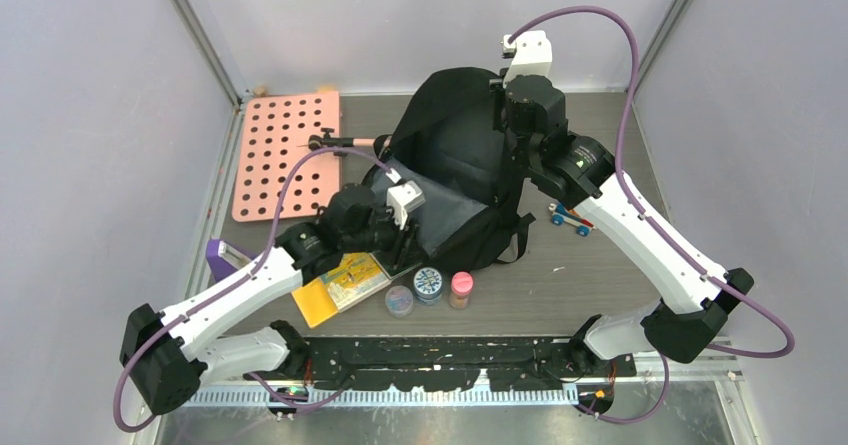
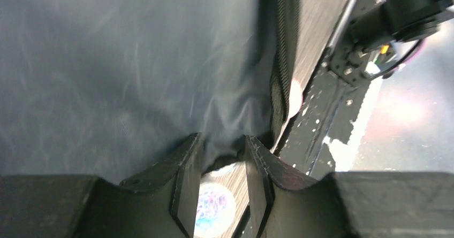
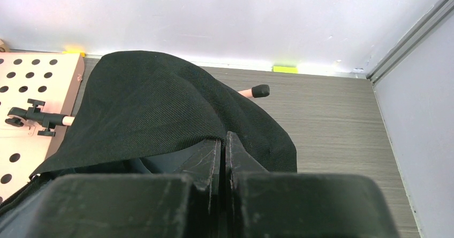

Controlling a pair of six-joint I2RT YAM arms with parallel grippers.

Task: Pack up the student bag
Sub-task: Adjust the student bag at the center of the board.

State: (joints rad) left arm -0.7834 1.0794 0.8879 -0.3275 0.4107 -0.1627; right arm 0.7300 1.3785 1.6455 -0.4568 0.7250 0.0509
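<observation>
The student bag (image 1: 455, 165), black woven fabric with smooth grey lining, is sitting open in the middle of the bench (image 1: 600, 285), beside a pink perforated board (image 1: 285, 155). A thin black-tipped rod (image 3: 37, 117) is running underneath it. Three small round jars (image 1: 429, 285) and a flat yellow packet (image 1: 335, 290) are crowding its near side. The right end effector (image 3: 223, 137) is pinching the bag's top flap, jaws fully together. The left end effector (image 2: 222, 141) is at the bag's near edge, jaws partway apart; whether it is gripping is unclear.
</observation>
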